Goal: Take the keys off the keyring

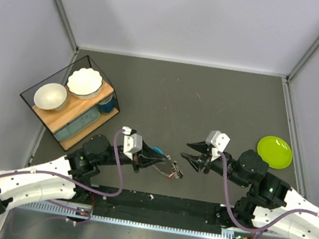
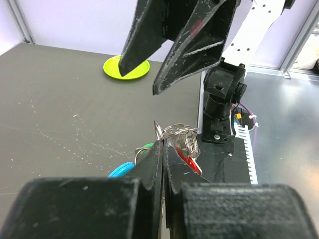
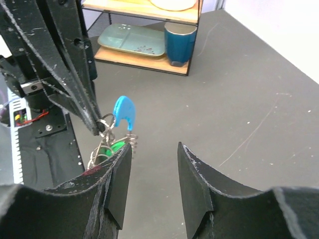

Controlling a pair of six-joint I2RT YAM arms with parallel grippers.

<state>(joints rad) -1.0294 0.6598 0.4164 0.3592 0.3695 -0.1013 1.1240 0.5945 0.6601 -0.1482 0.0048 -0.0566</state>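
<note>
Several keys hanging off keyring, blue tag upright

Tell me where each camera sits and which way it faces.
Top external: above and behind the arms, looking down on the table; left hand and right hand show.
Left wrist: faces the right hand and lime plate; own hand shut at bottom.
Right wrist: faces the left hand and shelf; own hand open.
Both wrist views share the keys.

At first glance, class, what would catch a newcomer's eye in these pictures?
The keys, one with a bright blue tag, hang at the centre from the shut left gripper. The open right gripper faces them close by. A lime plate glows at the right of the top view.
</note>
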